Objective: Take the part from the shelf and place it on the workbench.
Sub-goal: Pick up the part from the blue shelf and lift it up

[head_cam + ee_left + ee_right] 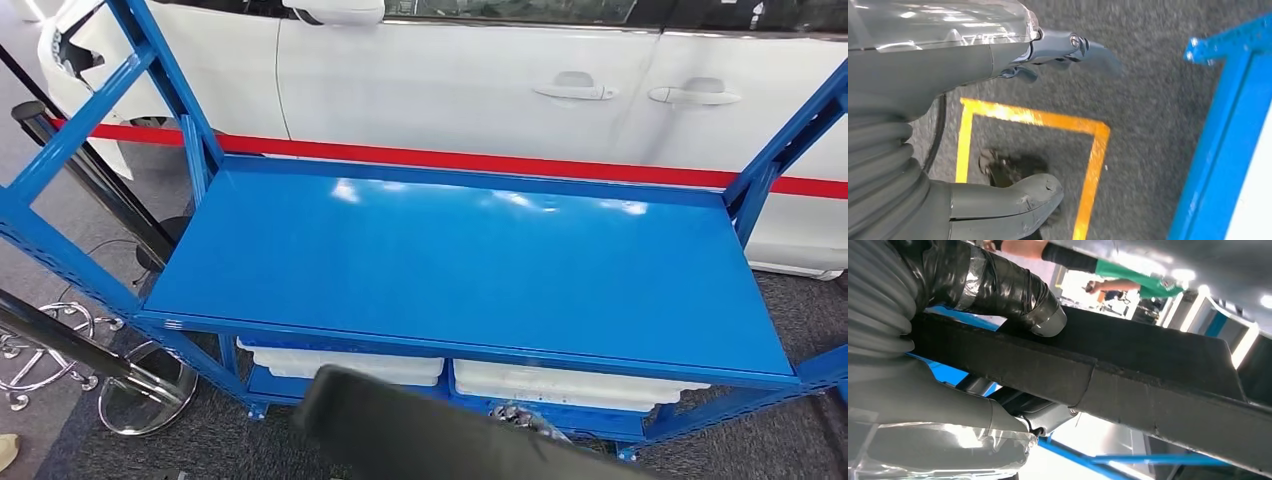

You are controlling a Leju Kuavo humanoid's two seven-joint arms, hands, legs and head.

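Part (1128, 385): a long, flat black panel with a rough felt-like face, clamped in my right hand (973, 365). In the right wrist view I see the taped thumb (1013, 295) pressed on one face of the panel and the darker fingers (1043, 415) curled under the opposite face, so the panel runs outward from the palm and well past the fingertips. In the head view the same part (420, 430) rises at the lower edge, in front of the blue shelf unit (470, 270), with my hand just behind it near the lower tier.

Left hand (998, 120): I see it hanging over grey carpet, thumb (1018, 200) and fingers (1073, 50) apart with nothing between them. Below the palm lies a square of yellow floor tape (1093, 165); a blue upright of the shelf frame (1218, 150) stands beyond the fingertips.

Containers: two shallow white trays, one to the left (350, 365) and one to the right (570, 385), sit side by side on the lower tier, close beyond my right hand. I cannot tell what they hold.

Writing: I can read no label or brand on any surface.

Background: a white car (480, 90) with a red barrier belt in front of it stands behind the shelf unit. A person in a green top (1133, 275) appears beyond the part in the right wrist view.
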